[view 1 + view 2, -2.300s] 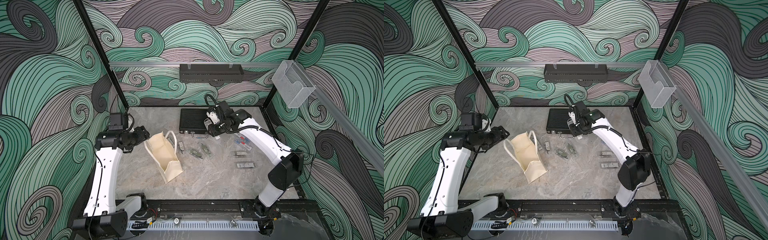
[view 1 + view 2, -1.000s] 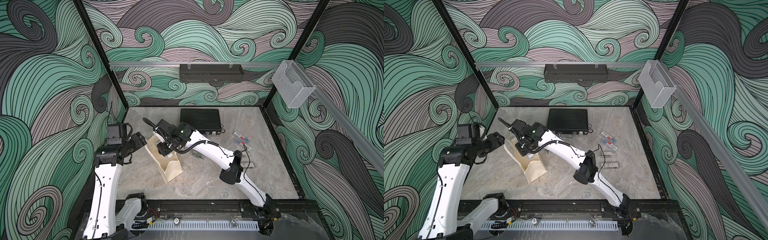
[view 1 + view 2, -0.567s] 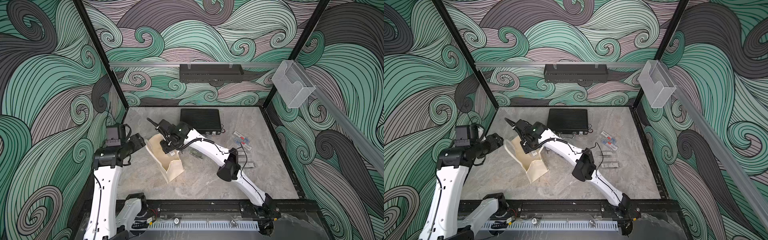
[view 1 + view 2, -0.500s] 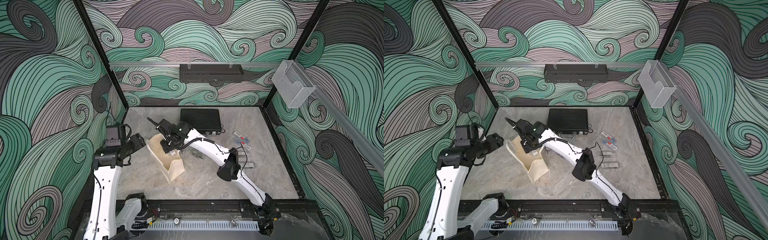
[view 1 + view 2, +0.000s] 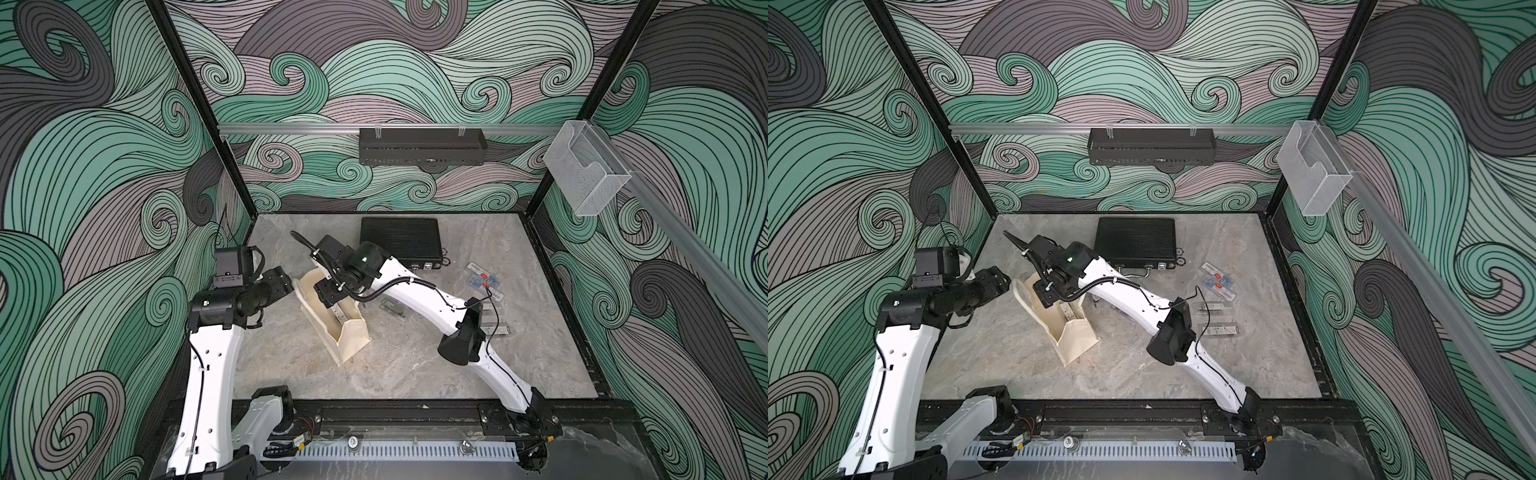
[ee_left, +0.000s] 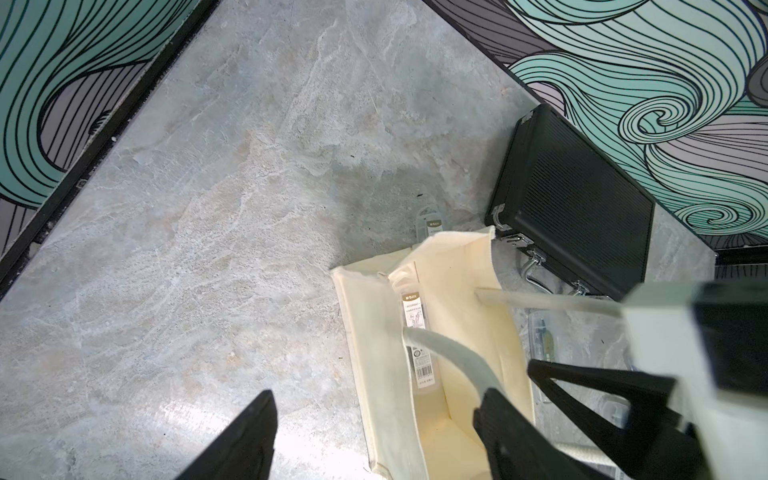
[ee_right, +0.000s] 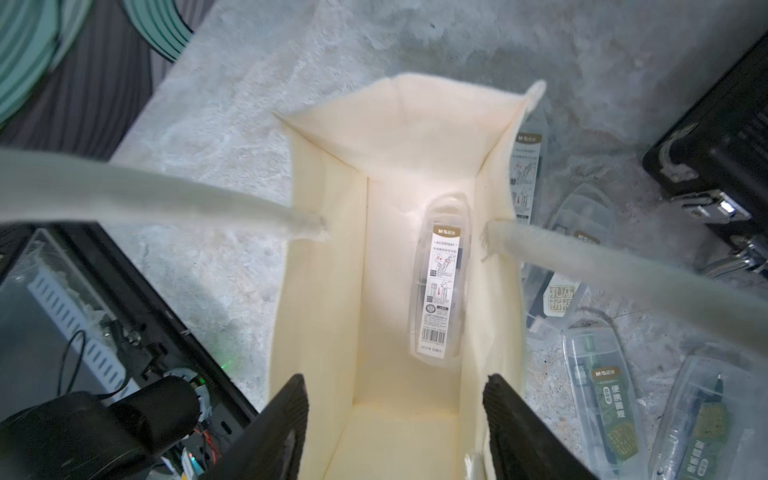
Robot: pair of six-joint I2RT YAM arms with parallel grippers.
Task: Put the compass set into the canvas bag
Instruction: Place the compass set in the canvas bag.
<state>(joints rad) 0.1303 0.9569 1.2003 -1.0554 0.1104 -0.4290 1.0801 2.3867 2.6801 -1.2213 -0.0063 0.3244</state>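
Compass set [image 7: 442, 282], a clear plastic case with white label, lies at the bottom of the boxy cream canvas bag [image 7: 324, 299], touched by nothing; placing looks done, only withdrawal left; similar clear cases [image 7: 602, 395] lie on the grey marble table [image 5: 395, 365] beside it; right gripper [image 7: 395, 378] hangs over the bag's mouth, jaws apart and empty, arm stretched across; left gripper [image 6: 376, 399] sits at the rim, jaws spread, empty.

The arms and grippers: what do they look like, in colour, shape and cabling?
Both arms, left arm and right arm, have white link shells with black joints. A black ribbed cable loops along the right arm, whose wrist shows a small green light. The left gripper and right gripper have black, tapering fingers.
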